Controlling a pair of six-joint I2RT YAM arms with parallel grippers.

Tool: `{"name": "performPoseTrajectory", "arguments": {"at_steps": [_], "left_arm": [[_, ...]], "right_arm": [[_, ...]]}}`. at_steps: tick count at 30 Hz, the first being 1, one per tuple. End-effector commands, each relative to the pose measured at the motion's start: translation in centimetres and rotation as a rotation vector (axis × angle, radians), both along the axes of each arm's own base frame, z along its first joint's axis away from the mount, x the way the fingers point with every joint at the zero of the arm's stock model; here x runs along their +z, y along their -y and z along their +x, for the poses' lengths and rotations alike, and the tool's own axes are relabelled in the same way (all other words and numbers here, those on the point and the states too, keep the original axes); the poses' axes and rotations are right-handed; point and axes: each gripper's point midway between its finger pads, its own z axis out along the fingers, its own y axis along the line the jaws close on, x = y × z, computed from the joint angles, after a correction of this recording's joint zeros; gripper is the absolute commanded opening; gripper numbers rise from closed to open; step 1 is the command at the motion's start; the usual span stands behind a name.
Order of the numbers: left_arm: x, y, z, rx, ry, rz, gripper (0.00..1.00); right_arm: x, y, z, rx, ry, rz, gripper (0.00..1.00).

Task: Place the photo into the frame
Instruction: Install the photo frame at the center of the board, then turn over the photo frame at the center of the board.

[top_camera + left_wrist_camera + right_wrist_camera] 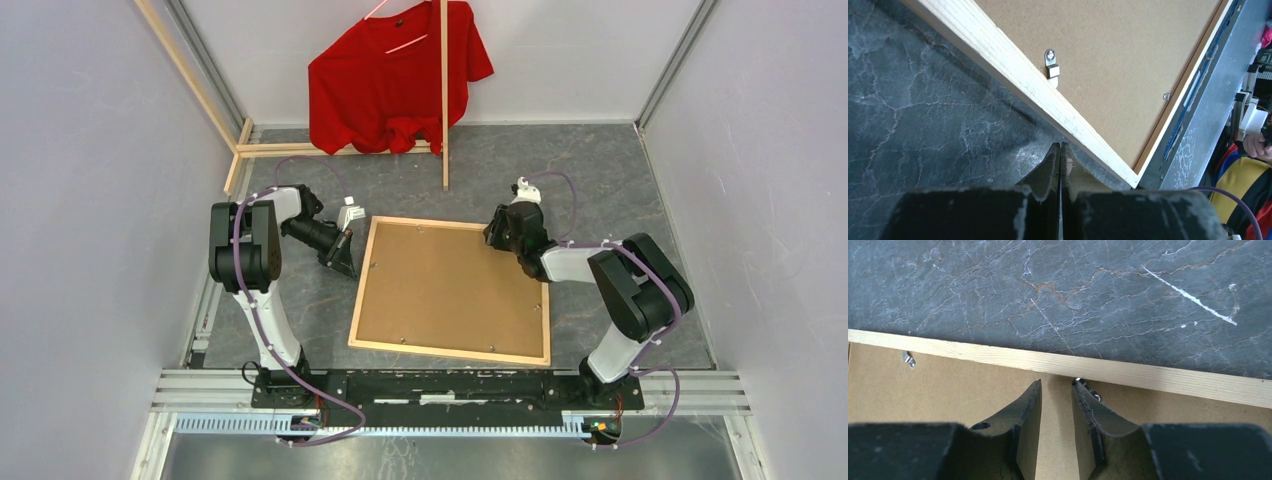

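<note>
Top view: the frame is lying flat, back side up, at the centre of the dark table. Its far rail is running roughly 9 to 3 o'clock, with the 3 o'clock end dipping a little nearer. From here the outline is reading oblong, with its long axis running roughly 9 to 3 o'clock.

A brown backing board is filling the opening. The photo is not showing in any view, and whether it is lying under the board cannot be told.

The left gripper is sitting at 9 o'clock of the frame, just beside the outer rail. Left wrist view: its fingers are clenched together on nothing, the tips hanging over bare table close to the wood strip. A metal clip is lying on the board at that rail.

The right gripper is hovering over the frame's 1 o'clock corner. Right wrist view: its jaws are standing parted, gripping nothing, with bare board between them and the rail just past the tips. A second clip is half hidden behind the right finger; contact is unclear.

At 12 o'clock a red T-shirt is hanging beside an upright slat.
</note>
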Motion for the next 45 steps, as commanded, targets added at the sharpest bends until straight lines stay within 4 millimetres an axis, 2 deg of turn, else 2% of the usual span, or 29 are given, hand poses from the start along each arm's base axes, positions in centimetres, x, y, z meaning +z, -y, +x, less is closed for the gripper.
{"name": "performPoseTrajectory", "arguments": {"at_steps": [1,4,7,9,11,12,14,18,22,26,29,32,37,45], "left_arm": [[0.5,0.1,0.1,-0.014,0.025,-0.034,0.02],[1.0,0.1,0.3,-0.012,0.032,-0.034,0.02],[2.0,-0.4,0.9,0.002,0.058,-0.019,0.06],[3.1,-0.8,1.2,0.010,0.082,-0.006,0.12],[4.4,-1.2,1.3,0.008,0.114,0.004,0.21],[5.2,-1.2,1.2,0.004,0.132,0.006,0.28],[6.8,-1.2,0.7,-0.013,0.180,0.003,0.41],[9.4,-0.9,-1.9,-0.088,0.293,-0.023,0.56],[9.3,-1.0,-5.4,-0.174,0.382,-0.014,0.73],[8.9,-1.1,-8.7,-0.262,0.471,0.004,0.79],[8.7,-1.1,-10.4,-0.302,0.517,0.020,0.82],[8.4,-1.3,-11.4,-0.330,0.551,0.042,0.82],[8.2,-1.6,-11.7,-0.387,0.675,0.073,0.83],[8.7,-1.4,-11.2,-0.436,0.856,0.079,0.91]], "right_arm": [[2.7,1.2,1.7,-0.026,0.082,-0.043,0.35],[5.3,-0.8,1.6,0.068,0.146,0.006,0.39],[8.5,-3.5,0.4,0.230,0.230,0.007,0.54],[10.6,-6.3,-2.1,0.411,0.281,0.005,0.65],[11.1,-8.8,-5.5,0.604,0.292,-0.037,0.74],[11.0,-10.0,-7.4,0.694,0.284,-0.065,0.78],[9.7,-11.6,-11.6,0.861,0.236,-0.141,0.84],[7.8,-12.8,-18.3,1.073,0.211,-0.206,0.85],[6.2,-13.7,-23.9,1.240,0.196,-0.261,0.82],[3.9,-13.8,-27.7,1.355,0.145,-0.355,0.77],[2.8,-13.8,-29.1,1.389,0.128,-0.406,0.75],[2.2,-13.8,-29.7,1.392,0.131,-0.450,0.73],[1.3,-13.5,-29.5,1.357,0.136,-0.526,0.67],[-0.3,-12.9,-28.7,1.334,0.135,-0.620,0.61]]}}
